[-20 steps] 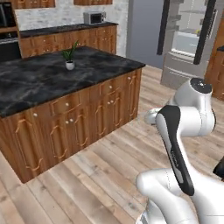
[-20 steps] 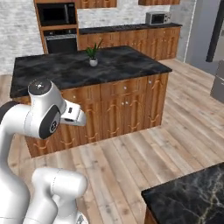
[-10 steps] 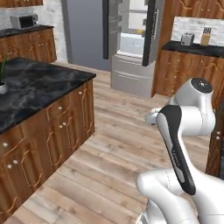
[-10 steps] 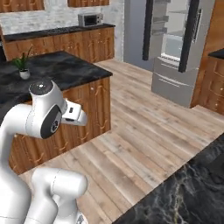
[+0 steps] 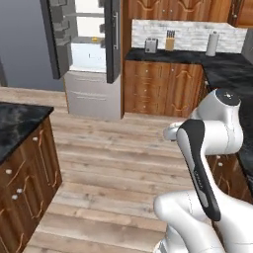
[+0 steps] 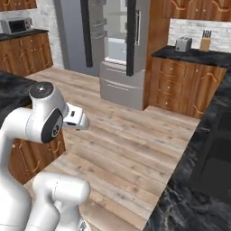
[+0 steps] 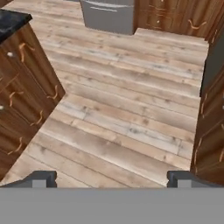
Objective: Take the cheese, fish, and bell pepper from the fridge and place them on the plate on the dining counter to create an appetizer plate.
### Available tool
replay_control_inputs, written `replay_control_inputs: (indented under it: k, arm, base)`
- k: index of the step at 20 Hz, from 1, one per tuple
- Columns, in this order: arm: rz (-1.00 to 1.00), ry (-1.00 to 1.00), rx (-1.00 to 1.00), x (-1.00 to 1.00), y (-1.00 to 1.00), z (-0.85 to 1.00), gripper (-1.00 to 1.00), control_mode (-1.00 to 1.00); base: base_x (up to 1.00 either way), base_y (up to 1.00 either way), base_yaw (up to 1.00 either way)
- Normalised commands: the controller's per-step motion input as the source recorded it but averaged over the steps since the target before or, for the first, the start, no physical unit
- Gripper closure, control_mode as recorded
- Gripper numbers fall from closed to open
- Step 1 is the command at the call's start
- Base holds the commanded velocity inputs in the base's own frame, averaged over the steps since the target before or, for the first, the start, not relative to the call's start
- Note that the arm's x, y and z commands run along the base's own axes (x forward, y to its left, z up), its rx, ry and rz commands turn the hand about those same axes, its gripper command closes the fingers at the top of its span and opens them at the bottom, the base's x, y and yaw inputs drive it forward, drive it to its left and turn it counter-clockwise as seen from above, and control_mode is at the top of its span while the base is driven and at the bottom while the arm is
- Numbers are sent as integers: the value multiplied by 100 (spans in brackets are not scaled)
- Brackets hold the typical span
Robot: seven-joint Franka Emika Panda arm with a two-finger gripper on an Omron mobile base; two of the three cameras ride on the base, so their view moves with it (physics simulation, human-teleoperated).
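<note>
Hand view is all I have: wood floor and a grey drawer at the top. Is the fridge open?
Observer: Yes. In the left base view the fridge has its dark doors swung out, and the white inside shows.
Operator: What stands to the right of it?
Observer: A wood cabinet with a black counter; a toaster and a knife block stand on it.

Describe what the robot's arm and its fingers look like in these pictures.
The arm is glossy white with rounded, bulbous links, dark grey caps at the joints and a black strip running down one link. The gripper ends in two small dark grey, blocky fingers. No cables are visible.
</note>
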Motion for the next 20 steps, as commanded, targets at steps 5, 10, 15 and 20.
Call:
replay_control_inputs:
  k: [5, 10, 15, 20]
  arm:
    - [0, 0, 0, 0, 0, 0, -100, 100]
    - [0, 0, 0, 0, 0, 0, -100, 100]
    - [0, 0, 0, 0, 0, 0, -100, 100]
    - [0, 0, 0, 0, 0, 0, -100, 100]
  base:
    - [100, 54, -29]
    - [100, 40, -2]
    - [100, 0, 2]
    - [100, 11, 0]
